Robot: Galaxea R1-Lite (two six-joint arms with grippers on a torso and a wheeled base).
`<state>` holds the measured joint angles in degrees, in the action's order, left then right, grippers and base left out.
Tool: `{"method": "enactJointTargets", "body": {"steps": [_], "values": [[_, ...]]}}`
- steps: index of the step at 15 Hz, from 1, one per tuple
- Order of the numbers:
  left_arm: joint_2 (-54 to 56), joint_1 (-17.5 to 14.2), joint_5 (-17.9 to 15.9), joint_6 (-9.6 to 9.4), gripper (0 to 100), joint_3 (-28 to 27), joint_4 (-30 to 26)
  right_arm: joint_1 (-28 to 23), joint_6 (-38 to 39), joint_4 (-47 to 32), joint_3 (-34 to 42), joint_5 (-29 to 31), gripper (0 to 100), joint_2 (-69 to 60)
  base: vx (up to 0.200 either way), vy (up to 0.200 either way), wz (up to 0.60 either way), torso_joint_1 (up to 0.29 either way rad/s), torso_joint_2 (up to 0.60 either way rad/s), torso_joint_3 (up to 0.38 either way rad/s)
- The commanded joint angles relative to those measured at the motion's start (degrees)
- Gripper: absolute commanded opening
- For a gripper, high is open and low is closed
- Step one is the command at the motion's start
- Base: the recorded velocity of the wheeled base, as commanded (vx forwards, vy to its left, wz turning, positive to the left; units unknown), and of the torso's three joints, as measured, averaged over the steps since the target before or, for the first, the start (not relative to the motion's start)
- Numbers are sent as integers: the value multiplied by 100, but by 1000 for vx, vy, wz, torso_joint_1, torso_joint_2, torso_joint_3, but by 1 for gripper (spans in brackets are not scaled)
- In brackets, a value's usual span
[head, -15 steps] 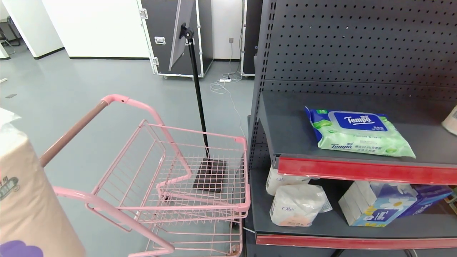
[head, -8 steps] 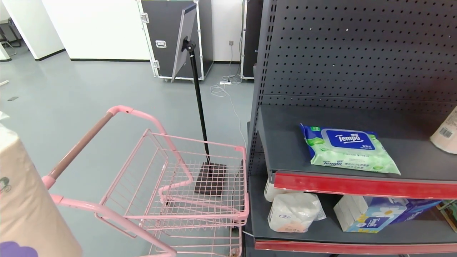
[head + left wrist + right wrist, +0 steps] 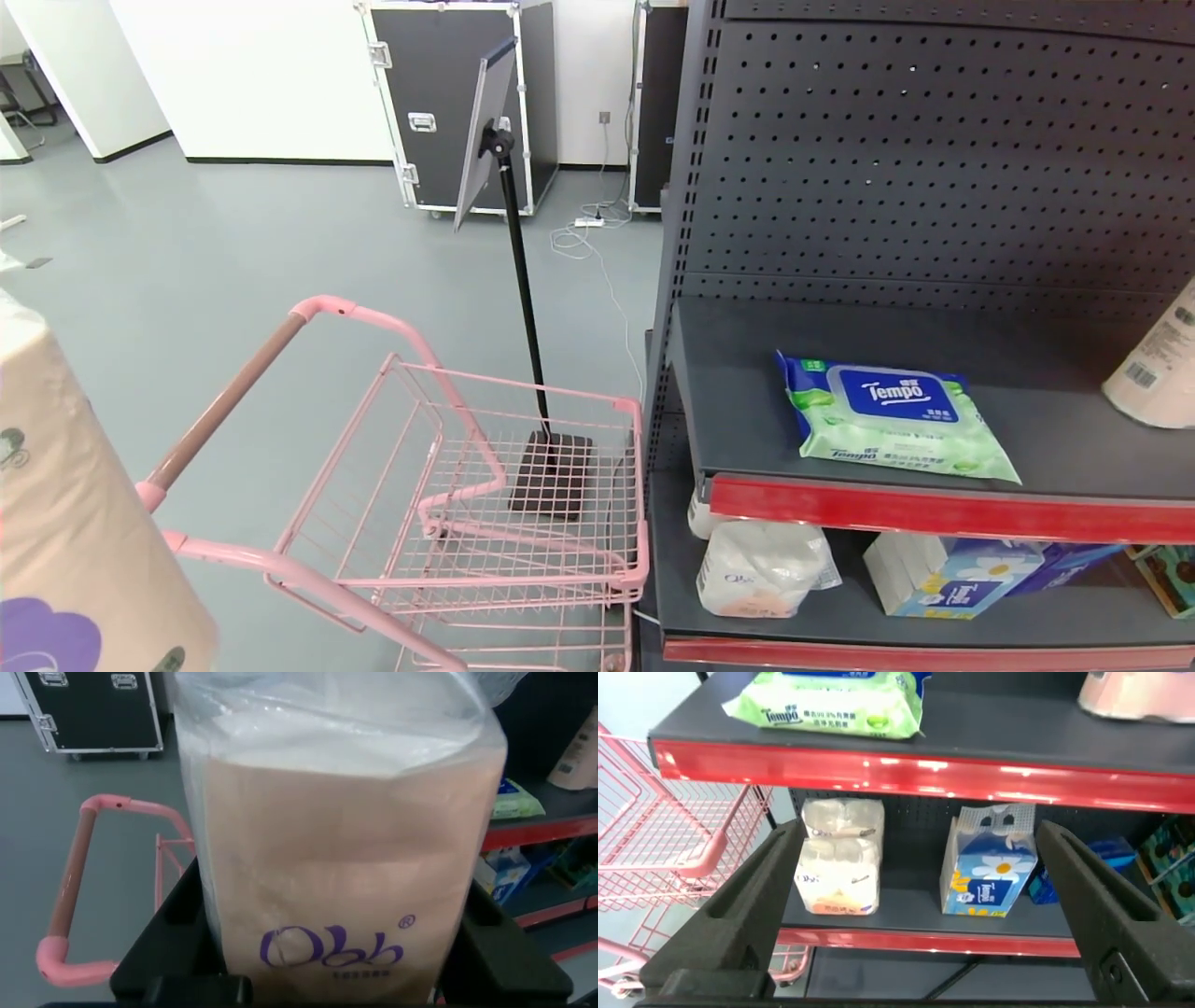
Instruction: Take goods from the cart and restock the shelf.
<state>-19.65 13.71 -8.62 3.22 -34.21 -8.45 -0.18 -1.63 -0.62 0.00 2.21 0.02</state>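
One tissue pack point(image 3: 341, 812), seemingly clamped in the left gripper point(image 3: 334, 885); right gripper point(image 3: 920, 833) spread wide, empty, facing the shelf point(image 3: 971, 770).

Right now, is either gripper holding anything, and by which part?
The left gripper holds the wrapped paper-roll pack, clamped across its opposite sides near the purple-printed end. The right gripper is open, holding nothing.

Head cam fwd-down on cart point(image 3: 229, 397) & shelf point(image 3: 934, 509), R wrist near same shelf, L wrist over cart
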Motion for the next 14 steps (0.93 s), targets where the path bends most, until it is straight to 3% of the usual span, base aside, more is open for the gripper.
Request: {"method": "enactJointTargets", "body": {"steps": [1,6,14], "values": [[-39,0,18,-5,0,2,-8,1,-4,1,0,-1,100,6,0,0,0,163,-364,-198],[111,0,27,-5,0,72,-25,1,-4,1,0,-1,100,6,0,0,0,124,-295,-167],[146,0,44,-172,0,195,-34,1,-4,1,0,-10,100,6,0,-200,0,6,3,-2]]}}
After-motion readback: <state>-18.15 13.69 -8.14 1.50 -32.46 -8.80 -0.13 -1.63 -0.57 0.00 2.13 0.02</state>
